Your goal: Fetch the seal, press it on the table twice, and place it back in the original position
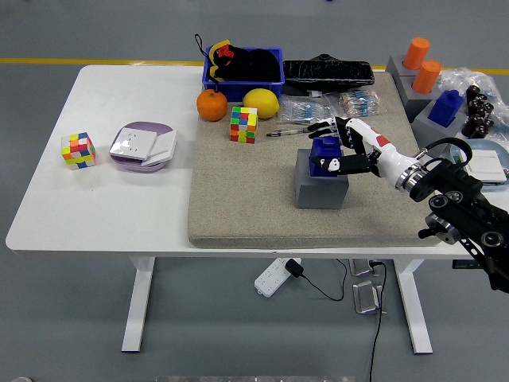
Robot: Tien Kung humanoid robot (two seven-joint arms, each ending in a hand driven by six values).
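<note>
The blue seal (324, 153) stands on top of a grey block (320, 189) in the middle of the tan mat (238, 199). My right hand (332, 145) reaches in from the right and is right at the seal. Its fingers (320, 126) are stretched out to the left above and behind the seal, lifted off it. The thumb sits against the seal's front side. The hand holds nothing. The left arm is out of view.
On the mat behind are a Rubik's cube (244, 125), an orange (211, 104), a lemon (261, 103) and plastic bags (302, 110). A blue bin (243, 68) and black bag (328, 73) stand at the back. Another cube (78, 150) and a purple box (143, 146) lie left. Grey blocks with orange and blue pieces (433, 91) stand right.
</note>
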